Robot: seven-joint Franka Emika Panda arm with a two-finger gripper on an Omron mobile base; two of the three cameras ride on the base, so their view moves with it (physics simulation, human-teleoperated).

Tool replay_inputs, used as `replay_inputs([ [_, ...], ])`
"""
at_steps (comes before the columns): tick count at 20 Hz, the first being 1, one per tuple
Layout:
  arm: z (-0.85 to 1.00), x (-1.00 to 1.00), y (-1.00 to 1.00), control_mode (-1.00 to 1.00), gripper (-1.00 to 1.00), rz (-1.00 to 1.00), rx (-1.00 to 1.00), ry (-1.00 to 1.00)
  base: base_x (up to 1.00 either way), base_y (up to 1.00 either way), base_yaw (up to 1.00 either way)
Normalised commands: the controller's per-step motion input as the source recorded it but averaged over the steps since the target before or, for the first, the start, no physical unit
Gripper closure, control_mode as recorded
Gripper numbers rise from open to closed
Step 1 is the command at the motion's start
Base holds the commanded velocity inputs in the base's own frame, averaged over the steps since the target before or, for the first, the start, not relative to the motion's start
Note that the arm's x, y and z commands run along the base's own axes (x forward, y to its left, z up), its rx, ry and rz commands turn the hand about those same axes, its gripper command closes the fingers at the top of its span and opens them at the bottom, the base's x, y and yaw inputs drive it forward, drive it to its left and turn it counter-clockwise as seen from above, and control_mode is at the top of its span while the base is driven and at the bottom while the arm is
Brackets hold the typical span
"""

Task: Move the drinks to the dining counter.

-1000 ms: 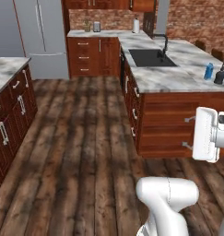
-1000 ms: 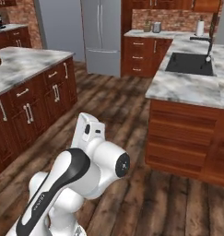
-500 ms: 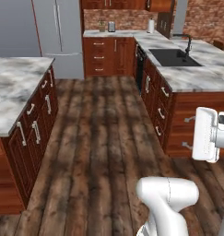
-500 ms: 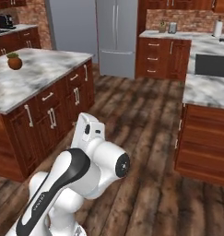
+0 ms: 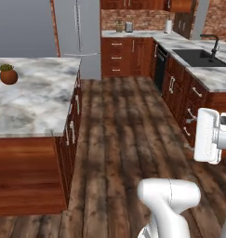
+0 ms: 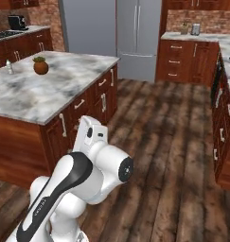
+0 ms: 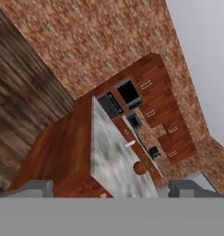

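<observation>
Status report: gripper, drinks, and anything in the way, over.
Gripper open, nothing held. Clear water bottle standing on the island near the potted plant. Sink counter to the right, across bare wood floor.

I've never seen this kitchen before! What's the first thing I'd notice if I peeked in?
You'd spot the big marble-topped island on the left, with a little terracotta pot with a green plant sitting near its far corner. Behind it stands a tall grey fridge against the back wall. The robot's white arm curls up in front, over the dark wooden floor.
</observation>
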Motion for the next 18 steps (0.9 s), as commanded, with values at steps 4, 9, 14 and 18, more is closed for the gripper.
replay_inputs([
  [4,0.00,0.00,0.00,1.00,-1.00,0.00,0.00,0.00,-0.08,1.00,0.00],
  [9,0.00,0.00,0.00,1.00,-1.00,0.00,0.00,0.00,-0.07,1.00,0.00],
  [14,0.00,0.00,0.00,1.00,-1.00,0.00,0.00,0.00,-0.05,1.00,0.00],
  [18,0.00,0.00,0.00,1.00,-1.00,0.00,0.00,0.00,-0.09,1.00,0.00],
])
